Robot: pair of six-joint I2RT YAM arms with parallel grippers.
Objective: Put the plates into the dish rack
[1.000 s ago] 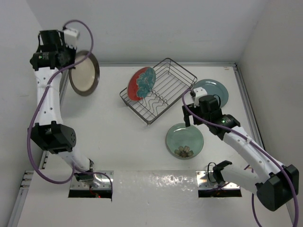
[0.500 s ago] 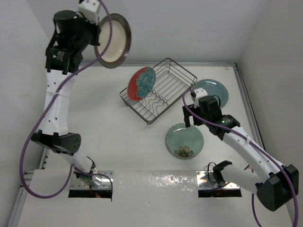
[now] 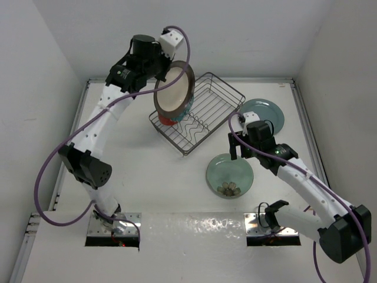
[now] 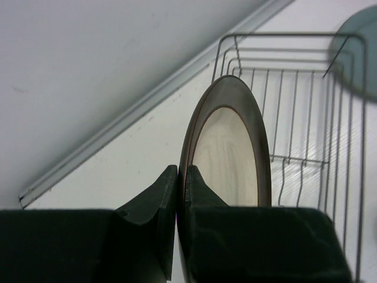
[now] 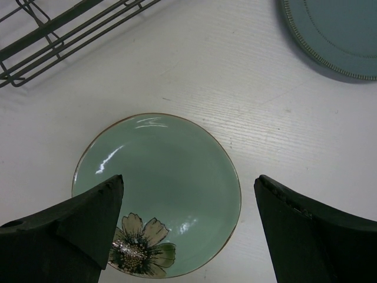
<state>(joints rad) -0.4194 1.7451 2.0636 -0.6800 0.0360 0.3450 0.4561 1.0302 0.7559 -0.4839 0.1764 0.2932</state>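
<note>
My left gripper [image 3: 166, 75] is shut on the rim of the cream plate with the dark brown rim [image 3: 174, 94], held on edge above the left end of the dark wire dish rack [image 3: 207, 121]. In the left wrist view the plate [image 4: 228, 153] stands upright between my jaws [image 4: 180, 177], with the rack [image 4: 306, 106] beyond. The red plate [image 3: 165, 120] stands in the rack, mostly hidden behind the cream plate. My right gripper [image 5: 188, 194] is open above the pale green plate [image 5: 159, 188], which lies flat on the table [image 3: 230, 175]. The grey-teal plate [image 3: 266, 113] lies flat right of the rack.
White walls close the table at the back and both sides. A metal strip runs along the back edge [image 3: 259, 79]. The grey-teal plate also shows in the right wrist view [image 5: 336, 35], with the rack's corner [image 5: 53, 35] at upper left.
My left arm has swung from the far left to the right, carrying the cream plate over to the rack's left end. The right arm has not moved.
</note>
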